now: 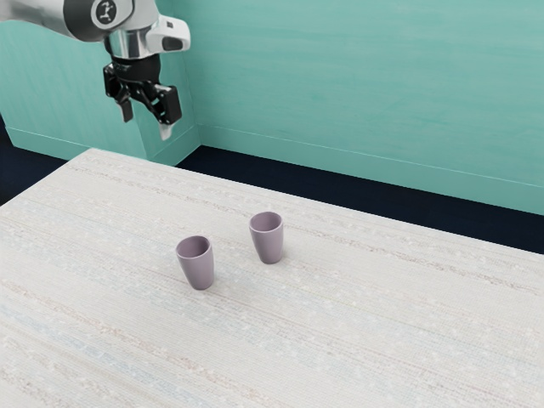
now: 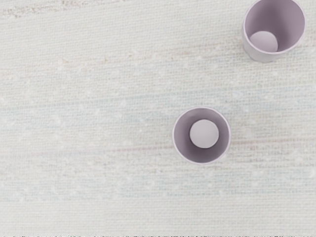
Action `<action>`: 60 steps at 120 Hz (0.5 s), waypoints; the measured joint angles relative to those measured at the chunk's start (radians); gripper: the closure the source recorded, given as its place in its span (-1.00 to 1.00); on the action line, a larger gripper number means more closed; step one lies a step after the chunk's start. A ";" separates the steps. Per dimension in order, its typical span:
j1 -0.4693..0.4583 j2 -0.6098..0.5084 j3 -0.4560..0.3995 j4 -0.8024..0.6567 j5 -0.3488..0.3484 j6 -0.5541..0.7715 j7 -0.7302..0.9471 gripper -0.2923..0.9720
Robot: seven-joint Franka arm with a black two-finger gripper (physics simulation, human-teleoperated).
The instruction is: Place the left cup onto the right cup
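The end effector (image 1: 146, 115) is hovering released and empty, well above the table (image 1: 382, 340), with descending to grasp the left cup (image 1: 195, 262) likely coming next.

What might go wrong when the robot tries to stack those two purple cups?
The cups stand close together, so the open gripper might bump the exterior view's right cup while grabbing the left cup. Both look alike, so it might pick the wrong one. Their narrow bases could tip.
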 joint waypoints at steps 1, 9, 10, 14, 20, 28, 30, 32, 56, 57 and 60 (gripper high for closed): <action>0.000 0.000 0.000 0.000 0.000 0.000 0.000 -0.54; 0.002 0.001 0.000 0.000 0.000 -0.003 -0.001 -0.54; 0.002 0.001 0.000 -0.001 0.000 -0.003 -0.001 -0.54; 0.003 0.000 0.000 -0.003 0.000 -0.004 -0.001 -0.54; 0.004 0.000 -0.001 -0.008 0.000 -0.005 -0.002 -0.54; 0.013 0.000 -0.009 -0.012 0.001 -0.003 -0.003 -0.54; 0.017 0.000 -0.013 -0.013 0.001 -0.002 -0.004 -0.54; 0.019 0.001 -0.016 -0.014 0.001 -0.001 -0.004 -0.54; 0.029 0.006 -0.041 -0.053 -0.001 0.047 -0.014 -0.54; 0.028 0.006 -0.042 -0.056 -0.001 0.049 -0.014 -0.54; 0.027 0.008 -0.044 -0.062 -0.002 0.056 -0.016 -0.54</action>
